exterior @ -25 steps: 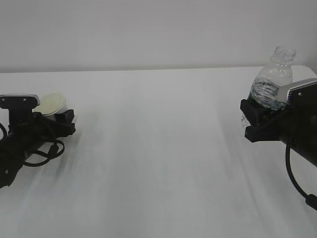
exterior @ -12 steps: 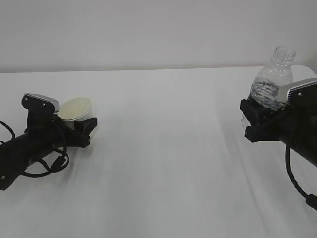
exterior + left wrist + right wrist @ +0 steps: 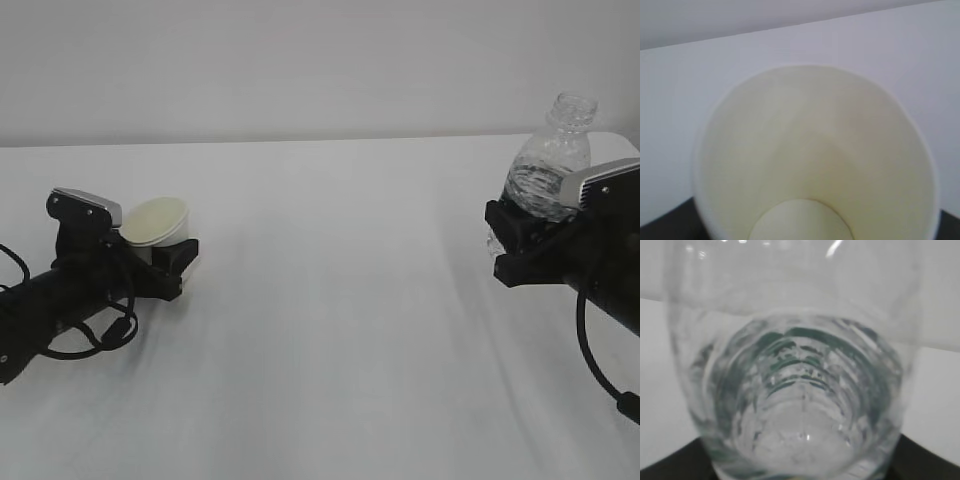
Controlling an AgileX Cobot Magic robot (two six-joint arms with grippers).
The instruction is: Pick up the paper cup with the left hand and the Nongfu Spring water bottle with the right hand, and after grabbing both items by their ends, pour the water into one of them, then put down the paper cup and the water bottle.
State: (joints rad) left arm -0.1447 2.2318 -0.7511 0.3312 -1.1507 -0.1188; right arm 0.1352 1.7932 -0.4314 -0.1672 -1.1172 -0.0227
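The white paper cup (image 3: 157, 222) sits in my left gripper (image 3: 168, 262) at the left of the exterior view, still at table height and tipped so its cream inside faces up and left. Seen from the left wrist, the cup's inside (image 3: 815, 160) fills the frame and looks dry; the jaws are shut on its lower part. At the right, my right gripper (image 3: 515, 243) is shut on the lower body of the clear water bottle (image 3: 550, 165), which stands upright with an open neck. The right wrist view looks down into the bottle (image 3: 800, 390), with water (image 3: 800, 440) near its bottom.
A white table (image 3: 340, 330) stretches between the two arms, with a pale wall behind it. The left arm's looped cable (image 3: 95, 335) hangs close to the table surface.
My left arm has carried the cup rightward, most of it in the first half second. The right arm and bottle have stayed still.
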